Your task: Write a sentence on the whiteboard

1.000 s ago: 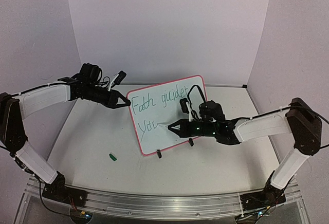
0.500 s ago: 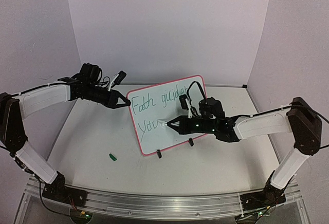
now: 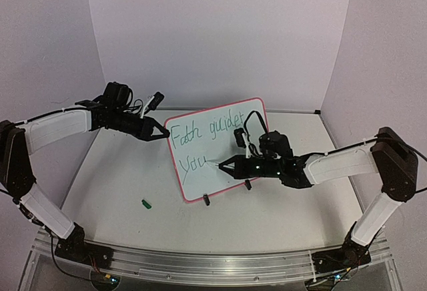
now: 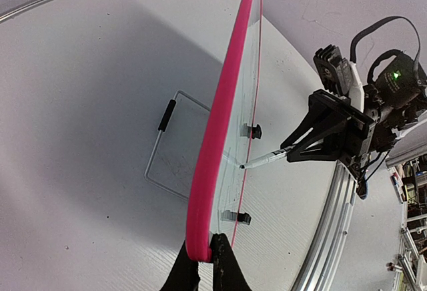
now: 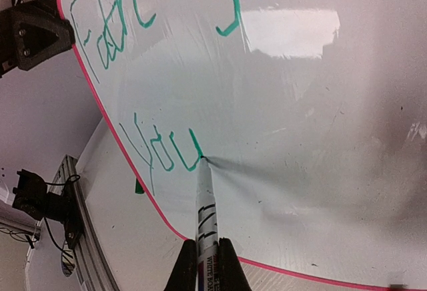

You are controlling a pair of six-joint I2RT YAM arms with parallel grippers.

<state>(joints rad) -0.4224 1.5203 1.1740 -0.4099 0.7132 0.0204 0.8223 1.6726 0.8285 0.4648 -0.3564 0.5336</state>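
Pinching the whiteboard (image 3: 220, 145) at its left edge, the left gripper (image 3: 162, 134) is clamping down on the pink-red rim. The right gripper (image 3: 227, 166) is closing tight around a white marker (image 5: 204, 204), whose tip is touching the board just after the "u" of "You". The board is standing tilted near the middle of the pale table (image 3: 120, 177), resting on two small black clip feet (image 3: 207, 200).

From above, the sentence (image 3: 200, 131) is showing in thin green cursive. Its top line is reading roughly "Faith guides", with the last letters crowded by the right arm's black cable and hard to make out. The right wrist view is cutting off most of that line, leaving the first word and a letter's tail, yet it is giving the pen's printed barrel and a bright glare on the glossy surface. The left wrist view is catching the board edge-on, its writing unreadable, but is revealing a thin wire frame (image 4: 160, 147) with a black sleeve on the table behind it. A small green object (image 3: 146, 203) is lying on the table, well apart from the board.
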